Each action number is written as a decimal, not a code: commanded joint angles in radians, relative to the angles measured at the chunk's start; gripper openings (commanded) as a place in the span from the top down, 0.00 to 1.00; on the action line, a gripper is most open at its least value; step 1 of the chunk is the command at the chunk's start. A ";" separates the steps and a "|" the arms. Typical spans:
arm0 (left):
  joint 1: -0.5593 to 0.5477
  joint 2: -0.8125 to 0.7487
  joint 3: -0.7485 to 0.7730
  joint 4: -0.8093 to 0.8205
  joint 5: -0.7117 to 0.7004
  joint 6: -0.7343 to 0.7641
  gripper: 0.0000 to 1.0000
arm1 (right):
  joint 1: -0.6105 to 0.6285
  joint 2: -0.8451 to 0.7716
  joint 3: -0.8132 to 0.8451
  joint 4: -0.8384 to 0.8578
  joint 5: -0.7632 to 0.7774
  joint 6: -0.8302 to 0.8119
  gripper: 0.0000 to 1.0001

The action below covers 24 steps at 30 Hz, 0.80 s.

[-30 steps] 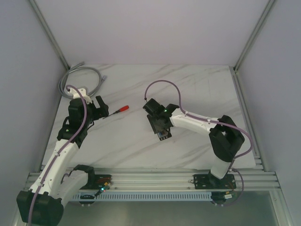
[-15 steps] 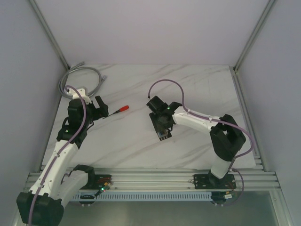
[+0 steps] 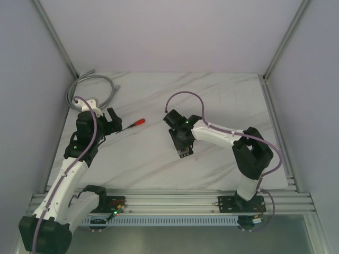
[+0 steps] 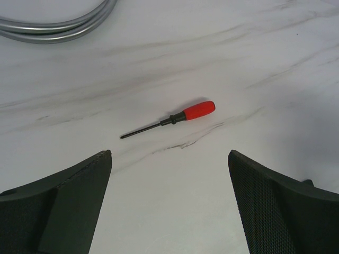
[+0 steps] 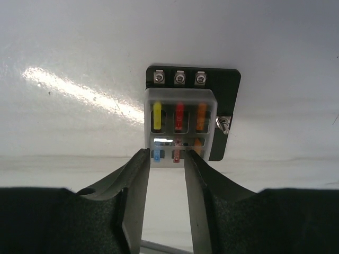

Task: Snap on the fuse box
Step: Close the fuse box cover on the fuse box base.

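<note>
Near the centre of the desk (image 3: 148,164), the fuse box (image 5: 229,100) lies flat, with three screw terminals along its near edge. A clear cover (image 5: 180,106) sits on top of it, over two rows of coloured fuses. The right fingers (image 5: 135,180) stand directly over the far edge of this cover. They are a narrow gap apart, with the edge of the cover visible between them, and nothing is gripped. Whether the tips touch the cover cannot be determined.

At the left side of the desk, the left fingers (image 4: 74,185) are spread fully wide and hold nothing. A red-handled screwdriver (image 4: 169,119) lies on the desk ahead of them, well apart from the fuse box. A grey cable (image 3: 92,84) curves at the far left corner.
</note>
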 commanded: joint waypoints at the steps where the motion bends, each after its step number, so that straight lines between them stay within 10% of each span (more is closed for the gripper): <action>1: 0.008 -0.012 -0.009 0.016 0.018 -0.010 0.00 | 0.033 0.118 -0.045 -0.081 -0.011 0.013 0.61; 15: 0.012 -0.020 -0.011 0.017 0.027 -0.017 0.00 | 0.078 0.286 -0.062 -0.098 0.041 0.040 0.72; 24: 0.012 0.000 -0.014 0.030 0.059 -0.040 0.00 | 0.075 0.065 0.022 -0.057 0.082 0.016 0.64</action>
